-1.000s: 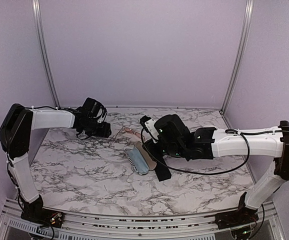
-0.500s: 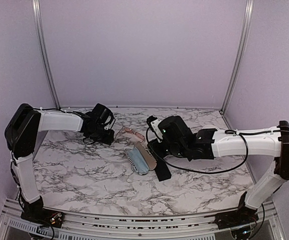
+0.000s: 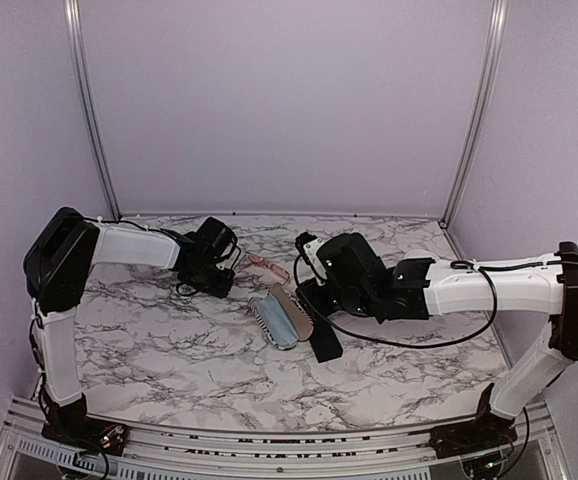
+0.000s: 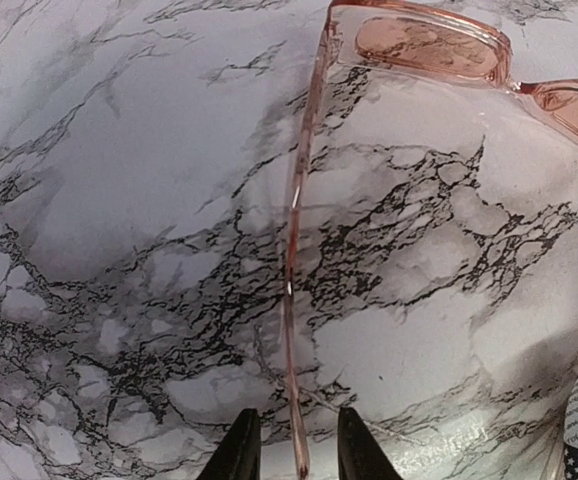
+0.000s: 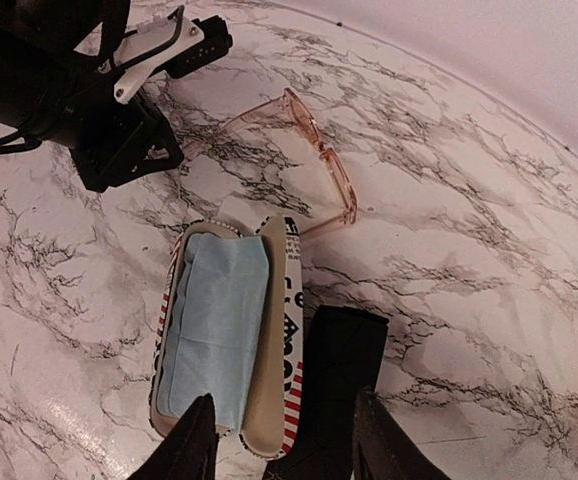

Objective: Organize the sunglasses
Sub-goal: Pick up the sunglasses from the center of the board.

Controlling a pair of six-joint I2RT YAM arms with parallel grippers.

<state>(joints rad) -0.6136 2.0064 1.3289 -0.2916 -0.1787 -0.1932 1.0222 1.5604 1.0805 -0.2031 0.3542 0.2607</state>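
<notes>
One pair of sunglasses with a clear pink frame and pinkish lenses lies unfolded on the marble table behind the cases. My left gripper reaches it from the left. Its jaws stand narrowly apart on either side of the tip of one thin temple arm, with a small gap showing on each side. My right gripper hovers open over the two cases and holds nothing. The same sunglasses show at the top of the right wrist view.
A stars-and-stripes case lies open with a blue cloth inside. A black oblong case lies against its right side. The left arm's wrist sits close to the left of the sunglasses.
My left gripper has moved right to the sunglasses' temple arm and its jaws have narrowed around it. The right gripper has drawn back slightly to the right.
</notes>
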